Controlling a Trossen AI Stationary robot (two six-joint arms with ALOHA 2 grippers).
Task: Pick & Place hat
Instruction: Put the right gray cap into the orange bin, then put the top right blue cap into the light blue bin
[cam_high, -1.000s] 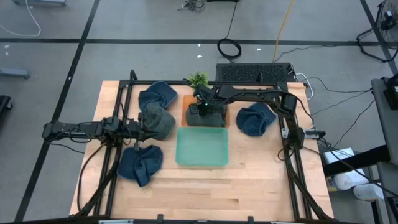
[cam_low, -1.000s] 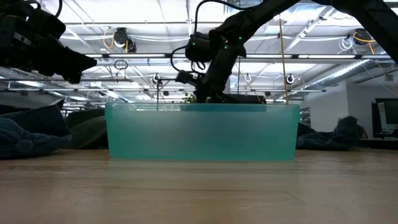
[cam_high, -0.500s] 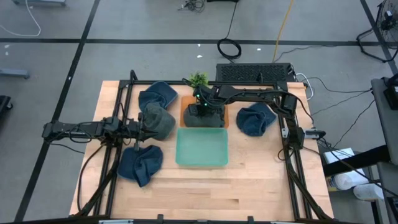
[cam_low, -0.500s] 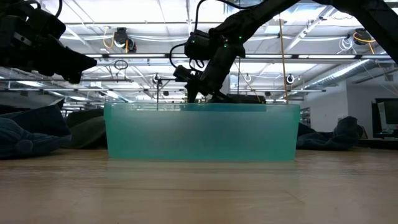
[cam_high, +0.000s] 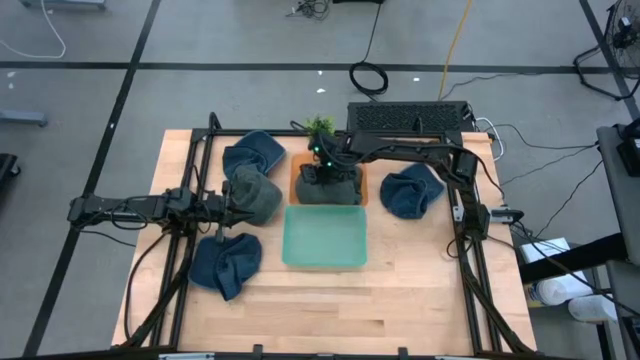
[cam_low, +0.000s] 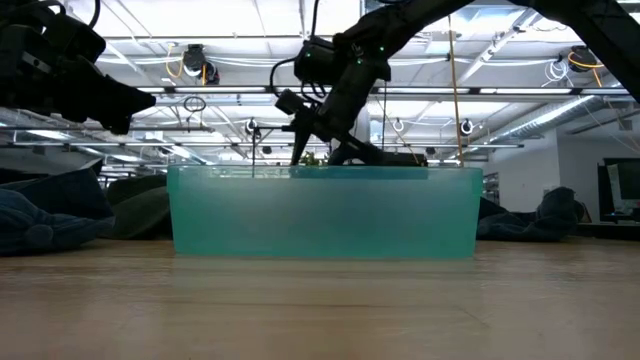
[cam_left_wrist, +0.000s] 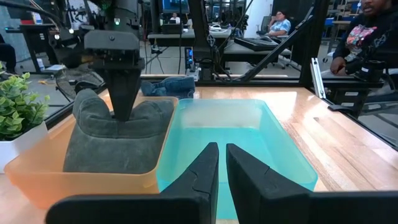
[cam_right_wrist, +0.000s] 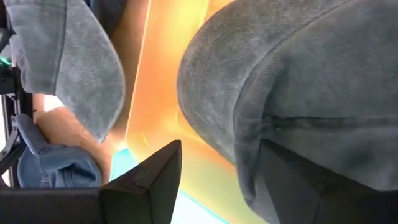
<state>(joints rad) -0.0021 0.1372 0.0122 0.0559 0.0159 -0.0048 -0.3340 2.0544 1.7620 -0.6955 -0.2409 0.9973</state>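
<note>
Grey hat (cam_left_wrist: 118, 140) lies in orange bin (cam_left_wrist: 87, 177), just behind teal bin (cam_high: 324, 238). Right gripper (cam_right_wrist: 217, 168) right over hat, fingers apart, straddling fold; contact hidden. Low view: teal wall hides hat. Left gripper (cam_left_wrist: 222, 167) jaws nearly together, empty, beside olive hat (cam_high: 255, 195). Three blue hats scattered; their edges partly under arms.

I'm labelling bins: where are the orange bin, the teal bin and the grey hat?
orange bin (cam_left_wrist: 37, 171), left wrist view, near wall.
teal bin (cam_high: 325, 262), high view, front rim.
grey hat (cam_left_wrist: 112, 146), left wrist view, middle of the crown.
</note>
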